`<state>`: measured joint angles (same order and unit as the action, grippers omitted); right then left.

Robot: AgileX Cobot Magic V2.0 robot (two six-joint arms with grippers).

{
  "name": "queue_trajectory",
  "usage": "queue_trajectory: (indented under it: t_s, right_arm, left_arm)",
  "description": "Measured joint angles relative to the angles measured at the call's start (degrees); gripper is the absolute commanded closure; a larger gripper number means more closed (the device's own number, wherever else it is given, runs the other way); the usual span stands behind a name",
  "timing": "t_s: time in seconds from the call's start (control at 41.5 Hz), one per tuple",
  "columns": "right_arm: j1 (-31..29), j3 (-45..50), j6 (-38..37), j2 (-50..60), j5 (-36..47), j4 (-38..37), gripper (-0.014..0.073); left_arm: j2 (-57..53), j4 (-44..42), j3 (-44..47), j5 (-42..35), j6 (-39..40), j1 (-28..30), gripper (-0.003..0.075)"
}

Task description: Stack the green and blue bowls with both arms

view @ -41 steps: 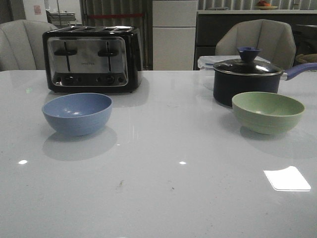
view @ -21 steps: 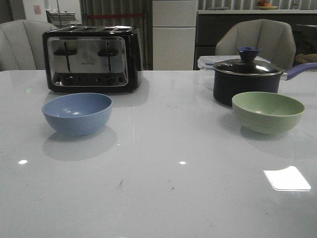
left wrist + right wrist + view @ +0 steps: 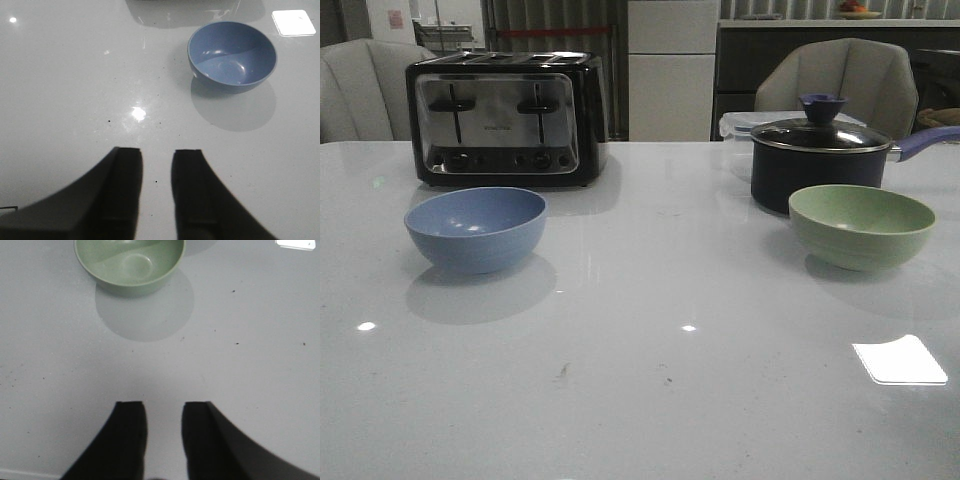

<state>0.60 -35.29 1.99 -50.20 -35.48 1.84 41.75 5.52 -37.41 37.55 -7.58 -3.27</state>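
The blue bowl stands upright on the left half of the white desk, directly in front of the toaster and apart from it. Its interior holds nothing. The green bowl stands upright on the right half of the desk, just in front of the dark lidded saucepan; from the front view the two appear close, and contact between them cannot be confirmed. The bowls are well apart from each other, with bare desk surface between them.

Neither arm appears in the front view.

Left wrist view — the left gripper hovers over bare desk, fingers parted with a narrow gap between them, nothing held. The blue bowl lies ahead of the fingers and off to one side, well clear of them, casting a soft shadow on the desk.

Right wrist view — the right gripper is likewise over bare desk, fingers parted with a narrow gap, nothing held. The green bowl lies ahead of the fingers, partly cut off by the frame edge, and is well clear of them.

A bright rectangular light reflection shows on the desk near the front right corner. Two grey chairs stand behind the desk.
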Motion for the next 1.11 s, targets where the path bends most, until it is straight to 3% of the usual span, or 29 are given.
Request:
queue_trajectory:
  t_s: [0.096,0.555,0.82,1.013,1.109]
  right_arm:
    - [-0.1,-1.1,0.0,-3.7,0.4,0.1,0.0078]
    - [-8.6,-21.2,2.8,-31.2,-1.1,9.1,0.0079]
    - [-8.7,-35.3,7.9,-47.6,-3.3,16.1,0.0079]
    - [-8.7,-43.0,8.2,-57.5,-4.8,16.7,0.0083]
    - [-8.7,-45.4,8.3,-61.3,-5.3,16.8,0.0128]
  left_arm:
    - [1.1,0.0,0.0,-0.9,0.0,0.0,0.0203]
    - [1.8,0.1,0.0,-1.7,-0.1,0.0,0.0213]
    - [1.8,0.1,0.0,-1.7,-0.1,0.0,0.0213]
    - [1.8,0.1,0.0,-1.7,-0.1,0.0,0.0213]
    - [1.8,0.1,0.0,-1.7,-0.1,0.0,0.0213]
